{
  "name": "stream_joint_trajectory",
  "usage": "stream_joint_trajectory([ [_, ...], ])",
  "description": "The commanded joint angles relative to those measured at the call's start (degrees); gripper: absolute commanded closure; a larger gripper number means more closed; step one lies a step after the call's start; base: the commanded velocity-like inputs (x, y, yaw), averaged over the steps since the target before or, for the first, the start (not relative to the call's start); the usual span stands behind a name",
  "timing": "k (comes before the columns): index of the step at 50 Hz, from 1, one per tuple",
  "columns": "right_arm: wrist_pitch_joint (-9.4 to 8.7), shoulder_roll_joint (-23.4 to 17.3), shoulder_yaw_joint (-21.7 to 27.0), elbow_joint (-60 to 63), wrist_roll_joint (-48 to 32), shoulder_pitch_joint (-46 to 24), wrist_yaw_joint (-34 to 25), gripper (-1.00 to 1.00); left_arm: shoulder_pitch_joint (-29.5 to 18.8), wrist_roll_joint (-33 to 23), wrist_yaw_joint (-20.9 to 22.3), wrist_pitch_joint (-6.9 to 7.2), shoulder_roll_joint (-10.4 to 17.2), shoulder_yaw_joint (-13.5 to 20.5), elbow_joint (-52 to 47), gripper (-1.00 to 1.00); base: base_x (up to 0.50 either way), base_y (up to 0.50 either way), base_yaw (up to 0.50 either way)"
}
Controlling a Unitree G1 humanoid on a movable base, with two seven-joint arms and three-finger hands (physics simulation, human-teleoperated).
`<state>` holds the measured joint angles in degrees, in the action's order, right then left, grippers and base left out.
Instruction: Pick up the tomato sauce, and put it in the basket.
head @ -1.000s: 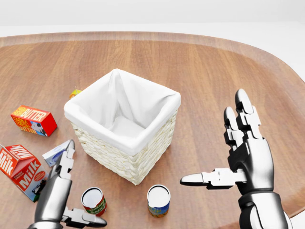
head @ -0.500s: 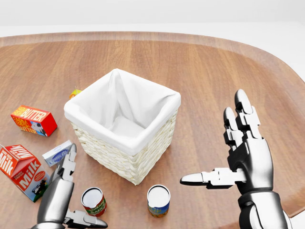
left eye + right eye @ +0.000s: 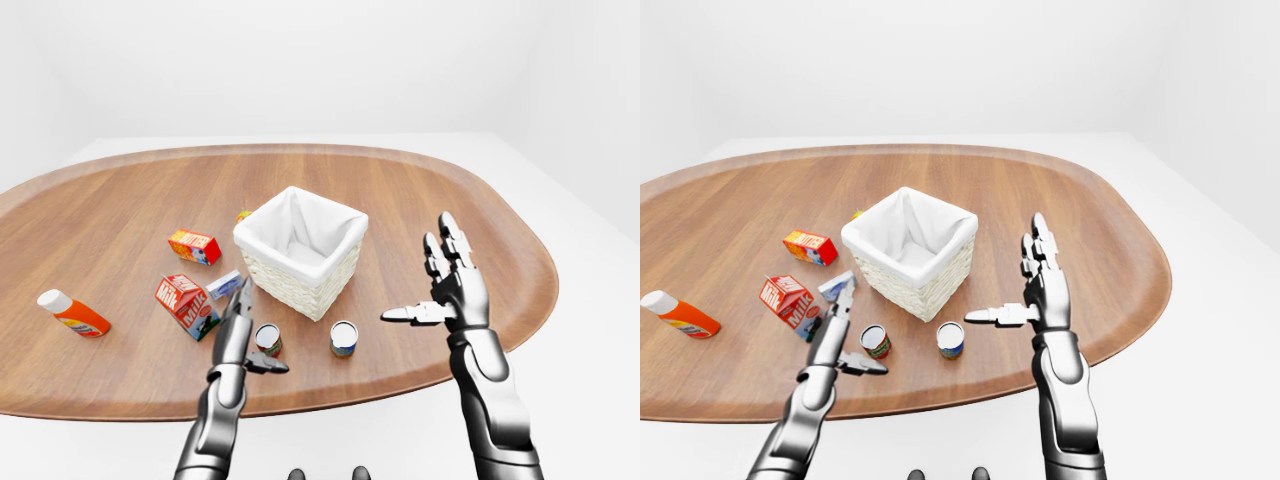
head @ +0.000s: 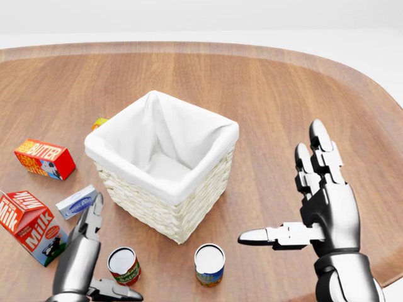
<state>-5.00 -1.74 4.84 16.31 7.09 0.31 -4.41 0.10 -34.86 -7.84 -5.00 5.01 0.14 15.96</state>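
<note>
The sauce can (image 4: pixel 124 265) stands upright on the table (image 4: pixel 271 82), below the basket's (image 4: pixel 165 165) lower left wall in the head view, not in it. My left hand (image 4: pixel 85 261) sits just left of that can, fingers spread, thumb under it; contact cannot be told. A second can (image 4: pixel 209 264) stands below the basket. Milk (image 4: pixel 28 225), butter (image 4: pixel 44 158) and a small blue box (image 4: pixel 77 201) lie left of the basket. My right hand (image 4: pixel 315 201) hovers to its right, spread wide, empty.

A white-lined wicker basket (image 4: pixel 165 165) stands mid-table (image 4: pixel 264 82). Below it stand two cans (image 4: pixel 124 265) (image 4: pixel 209 263). At left lie a butter box (image 4: pixel 44 158) and a milk carton (image 4: pixel 30 225). Both hands (image 4: pixel 85 261) (image 4: pixel 318 201) hover with fingers spread
</note>
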Motion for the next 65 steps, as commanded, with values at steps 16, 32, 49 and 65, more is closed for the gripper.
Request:
stream_joint_trajectory([
  [16,0.0,0.0,0.0,0.2,0.0,-0.2,0.1,-1.0,-0.6,-0.8,-1.1,0.0,-0.1,-0.6,1.8,-0.99,0.0,0.0,0.0],
  [32,0.0,0.0,0.0,1.0,0.1,0.1,0.1,-1.0,-1.4,-0.8,-1.8,0.0,0.1,-0.7,4.1,-0.99,0.0,0.0,0.0],
  [49,0.0,0.0,0.1,-0.2,0.0,-0.2,0.0,-1.0,-1.5,-1.0,-2.3,0.0,-0.1,-1.0,4.9,-0.98,0.0,0.0,0.0],
  [65,0.0,0.0,0.0,-0.5,0.0,-0.1,0.0,-1.0,-2.7,-0.8,-2.9,0.0,0.0,-1.0,7.2,-0.99,0.0,0.0,0.0],
])
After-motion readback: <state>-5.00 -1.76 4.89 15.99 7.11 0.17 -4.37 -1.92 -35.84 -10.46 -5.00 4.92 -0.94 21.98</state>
